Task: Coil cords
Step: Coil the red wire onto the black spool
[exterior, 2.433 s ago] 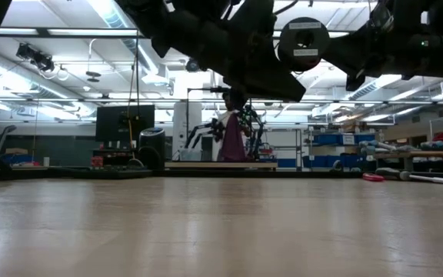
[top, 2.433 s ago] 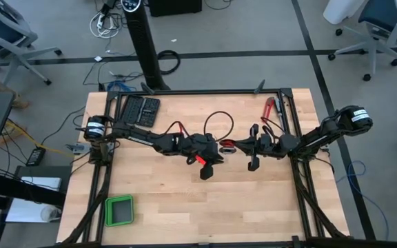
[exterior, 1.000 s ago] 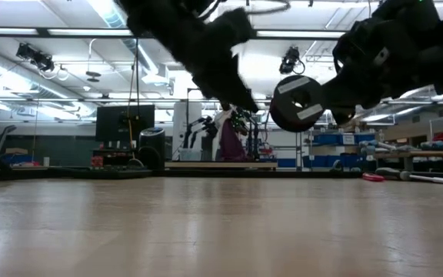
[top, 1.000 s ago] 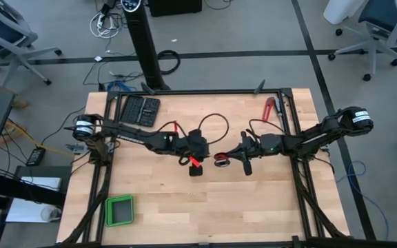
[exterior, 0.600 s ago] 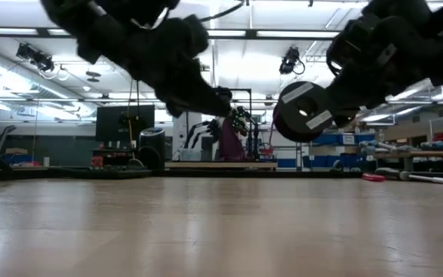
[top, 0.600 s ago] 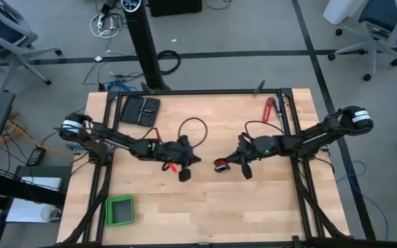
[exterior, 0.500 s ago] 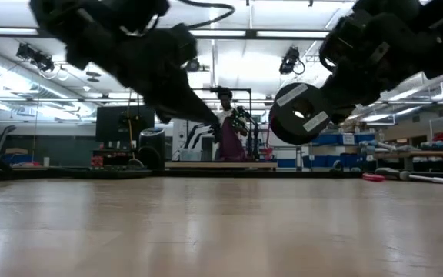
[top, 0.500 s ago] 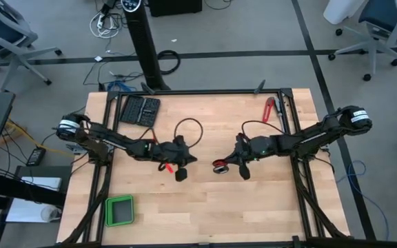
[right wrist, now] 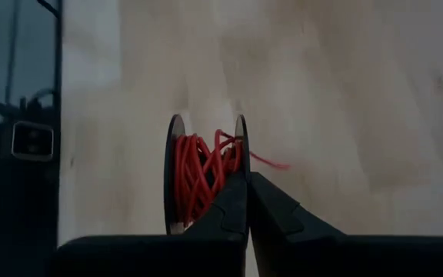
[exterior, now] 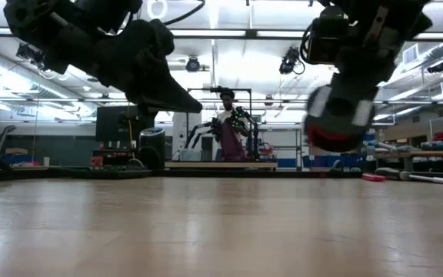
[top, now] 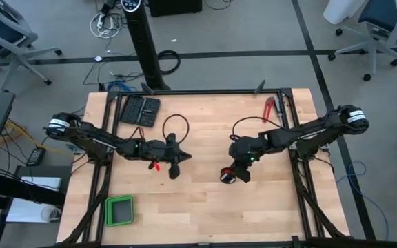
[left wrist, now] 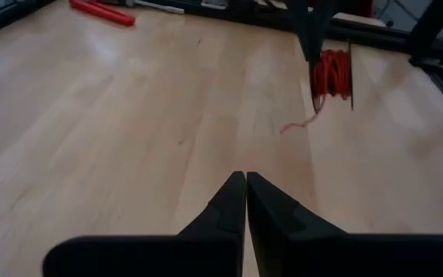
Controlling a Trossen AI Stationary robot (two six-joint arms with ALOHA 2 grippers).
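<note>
The thin red cord [right wrist: 198,173] is wound in loose turns on a small black spool [top: 228,175] with two round flanges, and a short free end of it trails off the spool to one side. In the high view the spool sits over the middle of the pale wooden worktop [top: 205,213], slightly towards the right arm's side. It hangs at the tip of the right tool [top: 234,171], whose two dark fingers [right wrist: 237,211] are pressed together right at the spool's flange, holding it; in the low view the spool [exterior: 331,115] hangs clear above the worktop.

The left tool [top: 172,169] is well apart from the spool, on the left arm's side of it and at about the same depth across the worktop. Its two dark fingers [left wrist: 241,211] are pressed together with nothing between them, and its wrist view looks across bare wood towards the spool [left wrist: 332,74].

Beyond the spool, at the far right corner of the worktop, lies a red-handled hand tool [top: 269,109]. A flat black case of small bits [top: 140,109] lies at the far left corner, and a small square green tray [top: 119,211] sits near the front left edge. In the low view a person [exterior: 229,129] stands in the room behind the worktop.
</note>
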